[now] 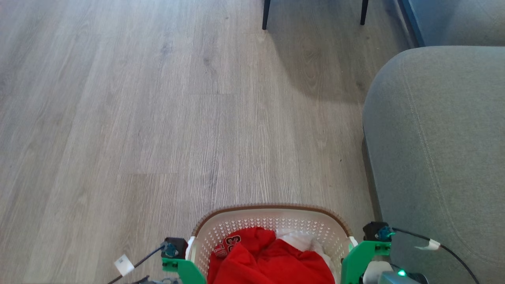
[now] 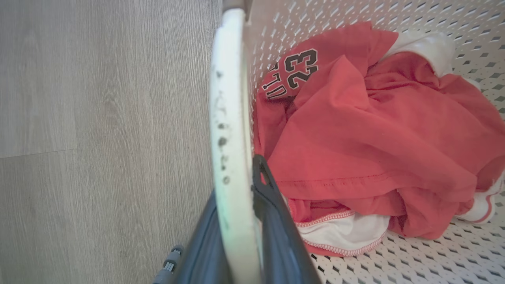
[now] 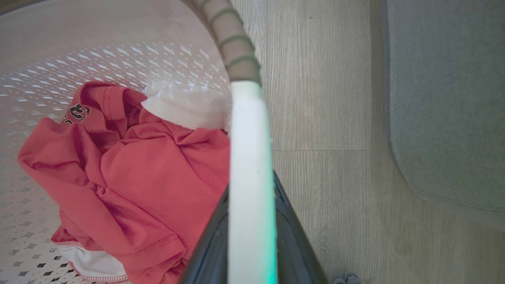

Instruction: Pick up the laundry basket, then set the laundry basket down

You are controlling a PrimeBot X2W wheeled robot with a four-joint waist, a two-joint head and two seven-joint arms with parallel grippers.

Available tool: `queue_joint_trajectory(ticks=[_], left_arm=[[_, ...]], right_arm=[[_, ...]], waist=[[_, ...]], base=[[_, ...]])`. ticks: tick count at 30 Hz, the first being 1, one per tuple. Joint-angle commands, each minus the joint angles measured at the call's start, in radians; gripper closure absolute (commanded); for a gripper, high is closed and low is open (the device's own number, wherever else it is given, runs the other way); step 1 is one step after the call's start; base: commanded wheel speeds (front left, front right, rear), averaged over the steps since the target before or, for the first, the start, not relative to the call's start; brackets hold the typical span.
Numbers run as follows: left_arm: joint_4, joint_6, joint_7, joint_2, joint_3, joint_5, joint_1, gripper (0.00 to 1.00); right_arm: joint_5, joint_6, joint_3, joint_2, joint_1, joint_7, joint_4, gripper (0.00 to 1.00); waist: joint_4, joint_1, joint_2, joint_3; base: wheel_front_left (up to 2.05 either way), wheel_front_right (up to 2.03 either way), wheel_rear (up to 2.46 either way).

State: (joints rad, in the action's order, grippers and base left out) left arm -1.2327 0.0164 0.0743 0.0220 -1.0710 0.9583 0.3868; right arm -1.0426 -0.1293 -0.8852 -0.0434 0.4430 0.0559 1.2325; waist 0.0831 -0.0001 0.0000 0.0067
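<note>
The laundry basket (image 1: 244, 227) lies nearest, at the near edge of the head view, midway between the two hands. It is a rounded-rectangular tub of cream-white plastic. Its walls and bottom are pierced all over with small diamond-shaped holes, and a brown woven-look rim (image 1: 276, 206) runs around the top. A smooth white handle sits on each short side. I cannot tell whether its base rests on the floor or hangs just above it.

The floor (image 1: 158, 118) of grey wood-look planks spreads out far and left. On the right a grey upholstered sofa (image 1: 434, 157) stands near the basket's right side but apart from it.

Inside the basket a crumpled red garment (image 1: 272, 260) covers most of the bottom, with the number 23 printed in dark figures edged in white (image 2: 300, 69). A white cloth (image 1: 300, 238) lies on its far right side, and white fabric with red stitching peeks from beneath.

The left hand (image 2: 236, 185) is closed on the left handle (image 2: 230, 98), one dark finger (image 2: 276, 228) inside the wall and the other outside. The right hand (image 3: 250, 189) clamps the right handle (image 3: 250, 138) the same way, its fingers (image 3: 296, 244) tight against either side of it.

Far off, two thin dark furniture legs (image 1: 266, 15) stand on the floor.
</note>
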Motion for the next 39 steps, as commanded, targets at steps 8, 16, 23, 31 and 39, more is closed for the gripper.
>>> queue_joint_trajectory(ticks=[8, 16, 23, 31, 39], left_arm=[[-0.01, 0.004, 0.009, 0.028, 0.002, 0.018, 0.029, 1.0], [-0.008, 0.003, 0.009, 0.028, -0.006, 0.032, 0.032, 1.0], [-0.008, 0.006, 0.013, 0.028, -0.014, 0.041, 0.039, 1.0], [-0.002, 0.016, 0.04, 0.028, -0.021, 0.043, 0.083, 1.0], [0.003, 0.022, 0.074, 0.028, -0.026, 0.038, 0.174, 1.0]], right_arm=[[-0.048, -0.001, -0.064, -0.007, 0.036, 0.032, -0.001, 1.0], [-0.083, -0.001, -0.103, -0.007, 0.048, 0.046, 0.008, 1.0], [-0.108, -0.001, -0.135, -0.007, 0.067, 0.057, 0.011, 1.0], [-0.131, -0.001, -0.159, -0.007, 0.127, 0.078, 0.018, 1.0], [-0.135, -0.001, -0.176, -0.007, 0.217, 0.102, 0.032, 1.0]], waist=[[-0.003, 0.0001, 0.0, 0.002], [-0.008, 0.0001, 0.0, 0.009], [-0.012, 0.0001, 0.0, 0.028], [-0.018, 0.0001, 0.0, 0.094], [-0.024, 0.0001, 0.0, 0.203]], base=[[0.0, 0.0, 0.0], [0.0, 0.0, 0.0], [0.0, 0.0, 0.0], [0.0, 0.0, 0.0], [0.0, 0.0, 0.0]])
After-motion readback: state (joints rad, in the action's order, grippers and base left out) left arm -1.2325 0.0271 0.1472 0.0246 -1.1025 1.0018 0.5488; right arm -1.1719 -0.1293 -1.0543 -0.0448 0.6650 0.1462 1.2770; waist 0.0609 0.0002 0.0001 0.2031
